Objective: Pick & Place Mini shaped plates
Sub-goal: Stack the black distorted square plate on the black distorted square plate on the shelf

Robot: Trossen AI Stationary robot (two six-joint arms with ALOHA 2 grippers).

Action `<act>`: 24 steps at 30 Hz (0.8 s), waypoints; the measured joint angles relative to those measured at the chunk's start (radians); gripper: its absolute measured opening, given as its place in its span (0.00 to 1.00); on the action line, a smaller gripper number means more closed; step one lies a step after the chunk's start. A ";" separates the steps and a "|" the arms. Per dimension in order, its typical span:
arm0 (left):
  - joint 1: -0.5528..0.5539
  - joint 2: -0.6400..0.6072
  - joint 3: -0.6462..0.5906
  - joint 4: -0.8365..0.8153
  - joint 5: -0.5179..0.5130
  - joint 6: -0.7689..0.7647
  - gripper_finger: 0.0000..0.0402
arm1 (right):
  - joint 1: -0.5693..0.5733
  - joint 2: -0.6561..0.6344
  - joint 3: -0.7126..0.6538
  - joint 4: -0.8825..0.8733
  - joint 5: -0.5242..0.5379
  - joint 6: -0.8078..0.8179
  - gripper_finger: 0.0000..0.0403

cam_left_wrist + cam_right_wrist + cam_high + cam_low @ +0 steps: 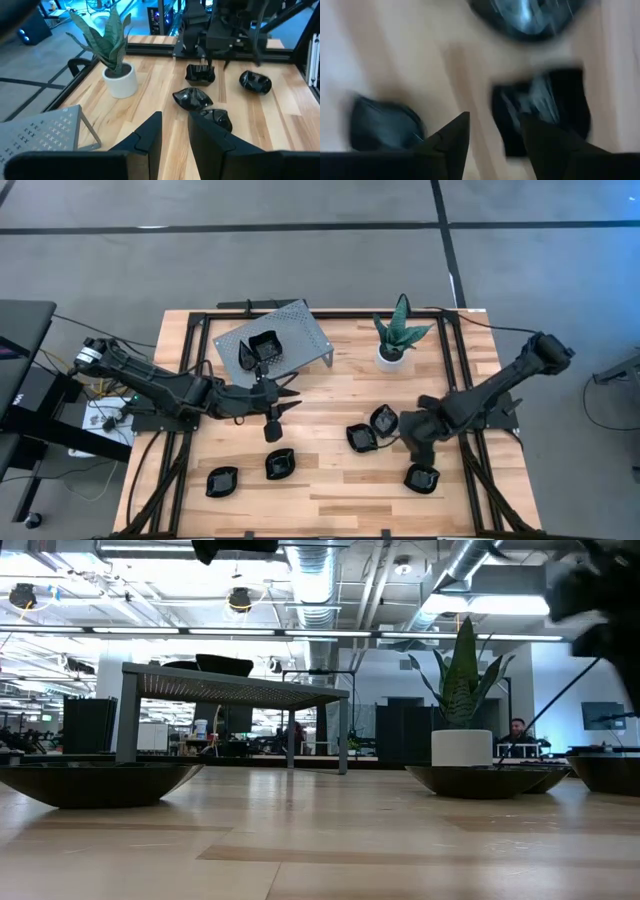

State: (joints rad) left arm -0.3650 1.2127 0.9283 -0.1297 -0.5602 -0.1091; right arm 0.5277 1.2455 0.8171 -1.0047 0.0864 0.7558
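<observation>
Open-plan lab — exposed ceiling ducts [320, 580]

High view: overhead, straight down, whole table [330, 490] in frame. Low view: tabletop level, looking across to stand [235, 688] and plant [462, 670], room behind. Left wrist view: forward over table, shares plant [107, 40] with both. Right wrist view: close above plates [540, 112].

Bare wood mid-table between stand [300, 330], plant [398, 335] and plates [362, 437].
</observation>
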 joint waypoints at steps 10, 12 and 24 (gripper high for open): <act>0.000 0.001 -0.091 0.010 0.000 -0.029 0.24 | 0.115 0.151 -0.027 -0.101 0.015 0.045 0.43; 0.000 0.001 -0.093 0.019 0.000 -0.030 0.24 | 0.113 0.177 -0.027 -0.103 0.025 0.035 0.43; -0.005 0.001 -0.093 0.041 0.000 -0.087 0.24 | 0.097 0.314 -0.027 -0.037 0.022 0.003 0.34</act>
State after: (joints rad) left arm -0.3702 1.2133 0.8356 -0.0887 -0.5602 -0.1957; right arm 0.6247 1.5597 0.7898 -1.0415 0.1081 0.7592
